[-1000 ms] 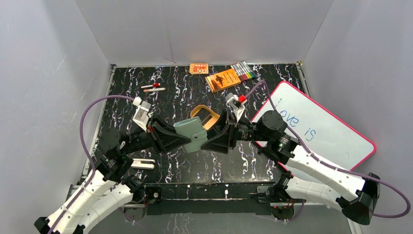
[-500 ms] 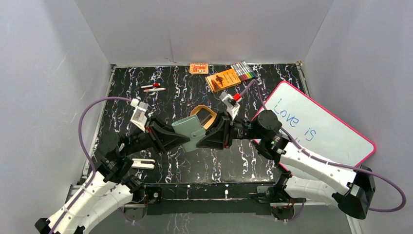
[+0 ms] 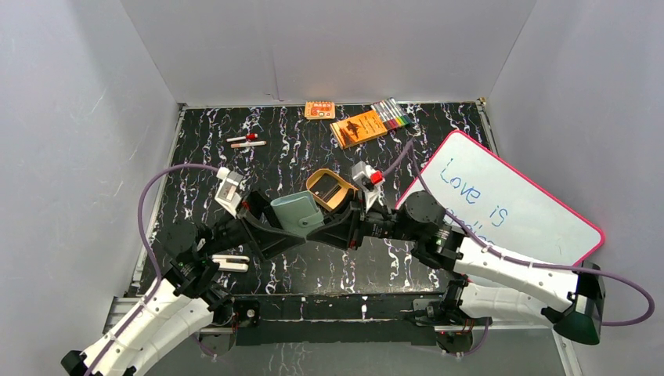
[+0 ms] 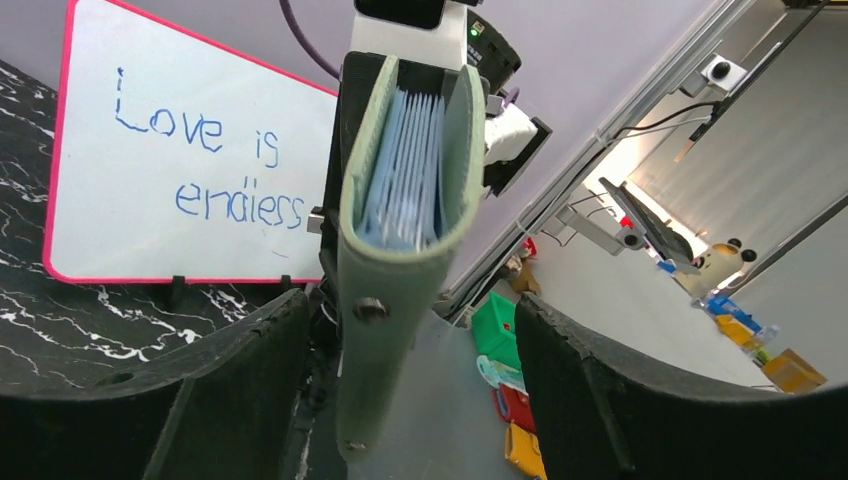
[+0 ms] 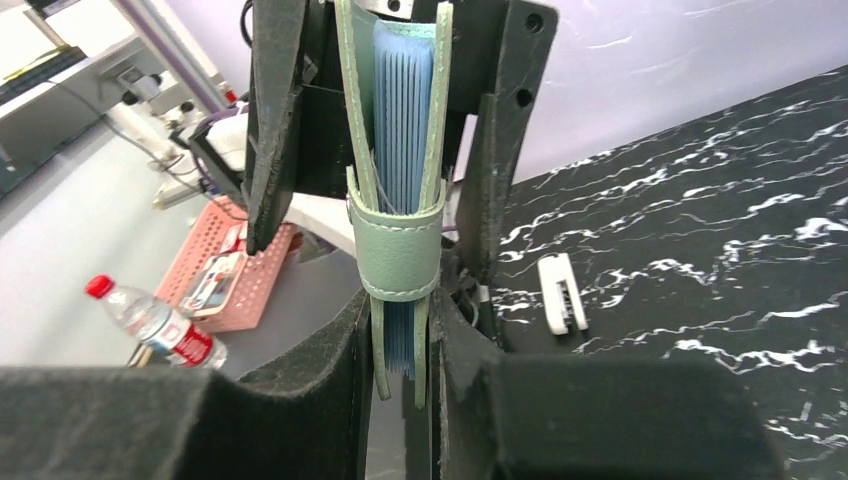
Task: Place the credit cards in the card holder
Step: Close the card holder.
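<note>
The sage-green card holder [image 3: 296, 213] hangs above the table's middle, between both grippers. My right gripper [image 3: 327, 229] is shut on it. In the right wrist view the jaws [image 5: 400, 340] pinch its lower edge, and its snap tab wraps the pale blue pockets [image 5: 402, 120]. My left gripper [image 3: 280, 225] is open. In the left wrist view the card holder [image 4: 395, 260] stands between the gripper's [image 4: 410, 310] wide-apart fingers [image 4: 240, 380] without touching them. The credit cards are in the tan tray.
A tan oval tray [image 3: 319, 182] lies just behind the holder. A pink-framed whiteboard [image 3: 509, 207] fills the right side. An orange booklet [image 3: 359, 128], markers [image 3: 391, 113] and a small orange box [image 3: 319, 110] sit at the back. Pens [image 3: 245, 141] lie back left, and a white clip [image 3: 229, 262] front left.
My left gripper has opened and let go of the card holder. My right gripper has closed onto it, and the right arm has moved left with it.
</note>
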You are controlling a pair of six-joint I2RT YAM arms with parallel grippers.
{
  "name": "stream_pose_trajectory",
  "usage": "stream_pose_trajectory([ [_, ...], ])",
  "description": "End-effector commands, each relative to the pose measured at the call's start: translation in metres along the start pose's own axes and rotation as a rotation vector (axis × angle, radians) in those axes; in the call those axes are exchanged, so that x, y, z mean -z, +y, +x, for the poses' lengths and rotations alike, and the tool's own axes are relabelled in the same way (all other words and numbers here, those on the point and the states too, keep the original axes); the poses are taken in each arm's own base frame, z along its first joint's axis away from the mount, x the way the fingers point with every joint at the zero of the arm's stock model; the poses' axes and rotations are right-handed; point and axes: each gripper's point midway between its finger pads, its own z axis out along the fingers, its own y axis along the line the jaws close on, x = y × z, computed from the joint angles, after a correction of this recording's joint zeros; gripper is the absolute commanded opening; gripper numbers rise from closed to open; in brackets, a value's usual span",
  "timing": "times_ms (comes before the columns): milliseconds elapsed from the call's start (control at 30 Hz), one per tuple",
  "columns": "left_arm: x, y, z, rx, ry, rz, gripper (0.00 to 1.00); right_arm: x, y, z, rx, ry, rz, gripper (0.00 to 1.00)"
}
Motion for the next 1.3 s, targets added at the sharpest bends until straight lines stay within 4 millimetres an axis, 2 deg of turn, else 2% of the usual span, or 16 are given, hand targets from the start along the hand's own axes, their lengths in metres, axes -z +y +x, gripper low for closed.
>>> stream_pose_trajectory([
  [0, 0.003, -0.018, -0.011, 0.0, -0.057, 0.064, 0.73, 0.01, 0.006, -0.046, 0.126, -0.216, 0.02, 0.0],
  [167, 0.004, -0.013, -0.009, 0.02, -0.073, 0.049, 0.74, 0.015, 0.005, -0.052, 0.138, -0.27, 0.03, 0.0],
  [267, 0.002, -0.009, -0.01, 0.023, -0.084, 0.043, 0.7, 0.019, 0.001, -0.053, 0.129, -0.312, 0.043, 0.0],
  [333, 0.0, -0.004, -0.009, 0.032, -0.081, 0.031, 0.63, 0.022, 0.002, -0.056, 0.124, -0.348, 0.039, 0.0],
  [467, -0.007, 0.001, -0.008, 0.045, -0.06, 0.033, 0.43, 0.021, 0.001, -0.054, 0.113, -0.358, 0.034, 0.0],
  [700, -0.011, 0.003, -0.009, 0.048, -0.055, 0.041, 0.21, 0.02, 0.002, -0.051, 0.108, -0.352, 0.022, 0.0],
  [800, -0.011, 0.003, -0.009, 0.053, -0.058, 0.043, 0.19, 0.019, 0.003, -0.048, 0.104, -0.337, 0.011, 0.0],
  [833, -0.011, 0.003, -0.009, 0.054, -0.06, 0.046, 0.22, 0.019, 0.004, -0.047, 0.101, -0.334, 0.007, 0.0],
  [933, -0.012, 0.004, -0.01, 0.057, -0.067, 0.042, 0.47, 0.019, 0.006, -0.046, 0.088, -0.331, -0.003, 0.0],
  [967, -0.012, 0.004, -0.01, 0.055, -0.069, 0.042, 0.52, 0.019, 0.006, -0.046, 0.085, -0.331, -0.007, 0.0],
  [1033, -0.011, 0.002, -0.011, 0.049, -0.073, 0.051, 0.54, 0.019, 0.009, -0.047, 0.074, -0.331, -0.019, 0.0],
  [1067, -0.011, 0.0, -0.012, 0.044, -0.076, 0.056, 0.53, 0.018, 0.01, -0.046, 0.068, -0.329, -0.023, 0.0],
  [1267, -0.012, -0.007, -0.012, 0.021, -0.063, 0.096, 0.27, 0.017, 0.013, -0.045, 0.032, -0.325, -0.046, 0.0],
])
